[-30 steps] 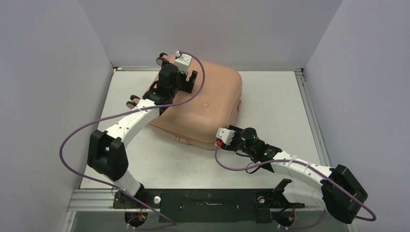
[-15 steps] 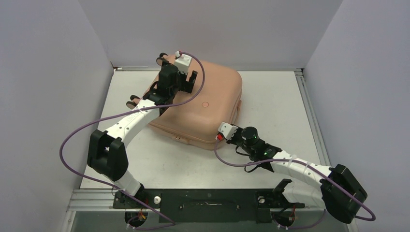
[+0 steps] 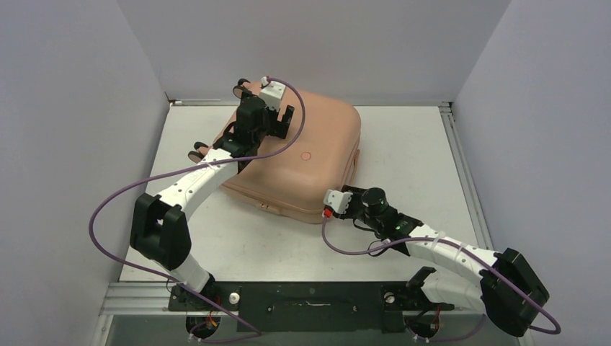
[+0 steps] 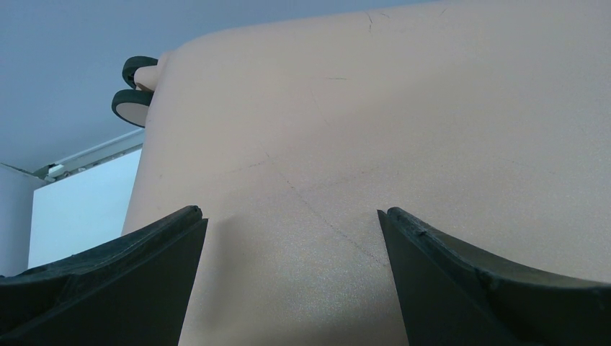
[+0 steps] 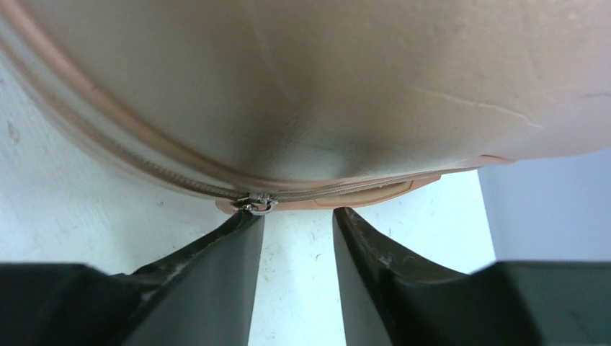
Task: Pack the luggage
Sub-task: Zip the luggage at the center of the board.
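Right pincer (image 5: 297, 215) back at the near seam after a brief nudge inward, jaws partly apart, gripping nothing; zipper pull (image 5: 253, 204) touching its left finger, likely missed; left pincer (image 4: 290, 213) spread wide over the closed luggage (image 3: 317, 144) on the bench (image 3: 411, 144).

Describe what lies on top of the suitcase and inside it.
Over the luggage: the left gripper, jaws wide, and a logo dot on its lid. Closed, so the inside is hidden.

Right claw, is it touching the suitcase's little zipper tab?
Cannot tell. In the right wrist view one fingertip of the right claw sits at the zipper tab with no visible gap, but real contact isn't plain.
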`<action>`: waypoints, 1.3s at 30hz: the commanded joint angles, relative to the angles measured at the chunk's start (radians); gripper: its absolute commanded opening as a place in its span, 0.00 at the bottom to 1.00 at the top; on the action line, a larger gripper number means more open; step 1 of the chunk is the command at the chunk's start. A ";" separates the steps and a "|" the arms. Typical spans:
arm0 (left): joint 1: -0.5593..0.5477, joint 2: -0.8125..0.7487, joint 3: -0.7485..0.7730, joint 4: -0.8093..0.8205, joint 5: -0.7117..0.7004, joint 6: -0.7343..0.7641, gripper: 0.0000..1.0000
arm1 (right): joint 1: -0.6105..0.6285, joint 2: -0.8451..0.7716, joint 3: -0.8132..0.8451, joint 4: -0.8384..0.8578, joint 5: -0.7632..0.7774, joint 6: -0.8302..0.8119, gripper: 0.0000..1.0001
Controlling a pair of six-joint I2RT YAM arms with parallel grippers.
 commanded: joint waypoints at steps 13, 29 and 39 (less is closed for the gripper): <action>-0.002 -0.031 -0.029 -0.035 0.002 0.000 0.96 | -0.015 -0.059 0.049 -0.082 -0.261 -0.035 0.54; 0.000 -0.060 -0.052 -0.018 -0.009 -0.006 0.96 | -0.013 0.050 0.305 -0.266 -0.074 0.318 0.52; -0.002 -0.046 -0.055 -0.015 -0.006 -0.021 0.96 | -0.025 0.051 0.323 -0.282 0.092 0.344 0.28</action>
